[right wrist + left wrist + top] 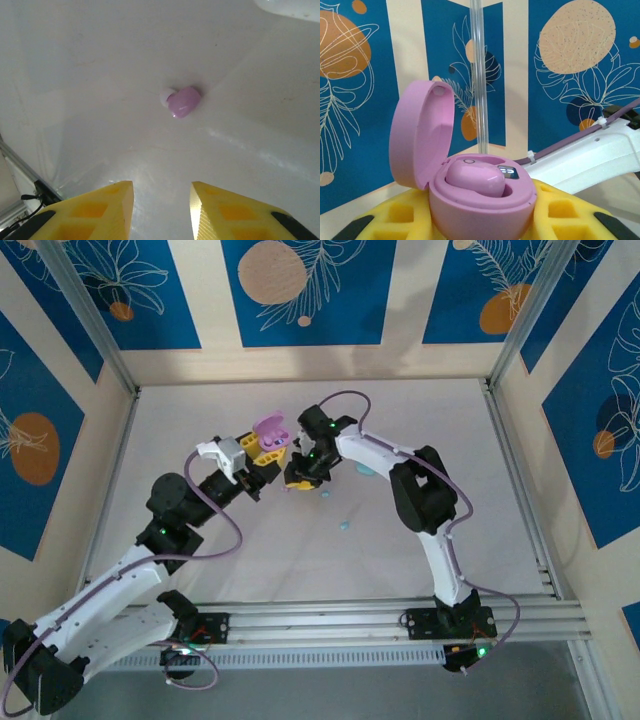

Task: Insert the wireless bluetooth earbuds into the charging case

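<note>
Under my right gripper [161,187] the 2 fingers stand apart, and bare table [75,75] lies all round the pink earbud [182,101], so the way straight down is free. Just to the left, my left gripper [262,452], clamped on the case [270,430], crowds in close. The raised lid [420,132] walls off one side of the case, and 1 bud [475,180] already fills a well.

Open pink case [481,212] holds one earbud [475,180]; second pink earbud [183,101] lies loose.
</note>
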